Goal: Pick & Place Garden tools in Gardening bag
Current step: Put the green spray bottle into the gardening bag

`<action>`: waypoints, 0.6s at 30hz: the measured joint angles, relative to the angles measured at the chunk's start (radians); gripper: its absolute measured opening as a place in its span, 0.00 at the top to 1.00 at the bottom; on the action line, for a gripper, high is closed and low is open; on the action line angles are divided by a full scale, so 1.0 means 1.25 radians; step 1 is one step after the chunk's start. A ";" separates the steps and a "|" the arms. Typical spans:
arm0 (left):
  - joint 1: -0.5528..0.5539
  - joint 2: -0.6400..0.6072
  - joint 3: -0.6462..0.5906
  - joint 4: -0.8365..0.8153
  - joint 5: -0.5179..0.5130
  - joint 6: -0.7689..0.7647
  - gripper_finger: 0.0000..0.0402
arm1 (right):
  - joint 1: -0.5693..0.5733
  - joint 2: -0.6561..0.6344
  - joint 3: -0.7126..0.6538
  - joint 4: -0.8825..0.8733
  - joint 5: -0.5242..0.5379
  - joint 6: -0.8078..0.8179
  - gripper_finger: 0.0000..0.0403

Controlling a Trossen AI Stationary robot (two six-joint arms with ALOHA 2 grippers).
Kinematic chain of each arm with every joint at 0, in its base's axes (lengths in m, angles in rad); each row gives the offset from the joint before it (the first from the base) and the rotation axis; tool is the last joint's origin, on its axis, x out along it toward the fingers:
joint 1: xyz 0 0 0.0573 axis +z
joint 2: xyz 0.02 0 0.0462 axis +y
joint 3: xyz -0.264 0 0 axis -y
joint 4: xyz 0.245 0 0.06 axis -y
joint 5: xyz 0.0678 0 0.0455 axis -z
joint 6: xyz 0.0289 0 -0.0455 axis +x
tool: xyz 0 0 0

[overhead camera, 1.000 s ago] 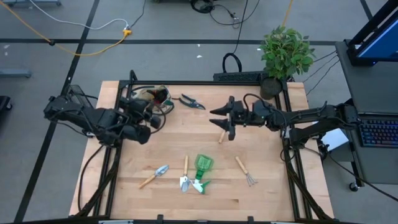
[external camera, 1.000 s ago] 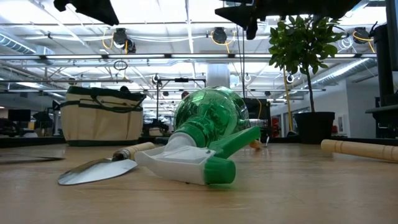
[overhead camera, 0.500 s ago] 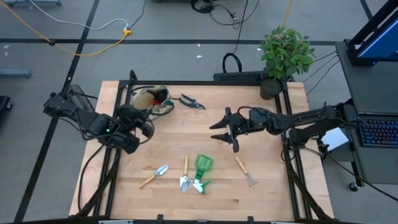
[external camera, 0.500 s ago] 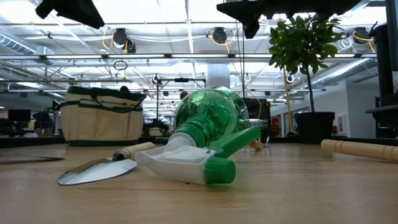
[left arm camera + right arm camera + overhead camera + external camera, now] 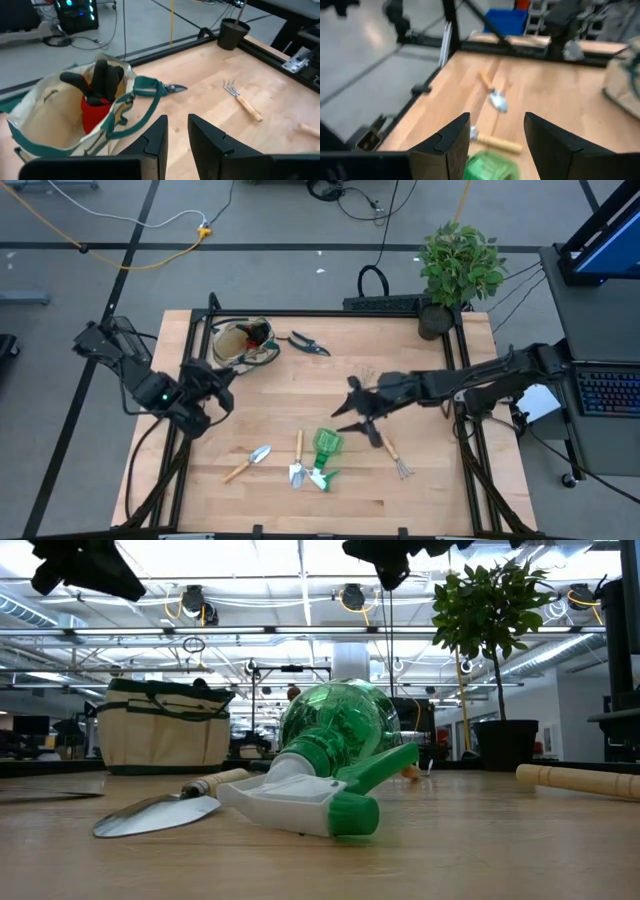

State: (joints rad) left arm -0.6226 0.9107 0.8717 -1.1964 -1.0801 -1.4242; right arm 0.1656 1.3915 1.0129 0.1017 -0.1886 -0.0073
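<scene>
Trowels [image 5: 248, 462] flat on the table [image 5: 270, 410] near its front edge, and just beside them bottle [image 5: 325, 452] on its side: long axis roughly front to back, white trigger head toward the front edge, green body toward the far side. Just to the right of that, rake [image 5: 394, 454] lying at a slant. Above and just beyond the bottle's body, right gripper [image 5: 358, 415], fingers partly open with nothing between them, green of the bottle showing low in the gap in the wrist view. Likely next pick, then: the bottle, with the right arm plainly nearer than the left. Probably calls for a drop downward and a little toward the front edge, jaws set across the body, not along it. Some risk of a round body rolling aside under a skewed pinch. Farther back on the left, left gripper [image 5: 176, 122], fingers nearly together and holding nothing, idle near the bag [image 5: 232, 340]. Bag open-mouthed at the far left, glove [image 5: 95, 102] already inside, shears [image 5: 310, 345] on the wood just beside it.
</scene>
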 joint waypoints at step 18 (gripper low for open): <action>-0.130 -0.002 -0.012 -0.012 0.001 0.003 0.81 | 0.129 0.279 0.278 -0.242 0.004 -0.177 0.55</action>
State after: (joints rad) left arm -0.7846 0.9085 0.8570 -1.2111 -1.0793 -1.4208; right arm 0.3271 1.7407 1.3601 -0.2012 -0.1833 -0.2279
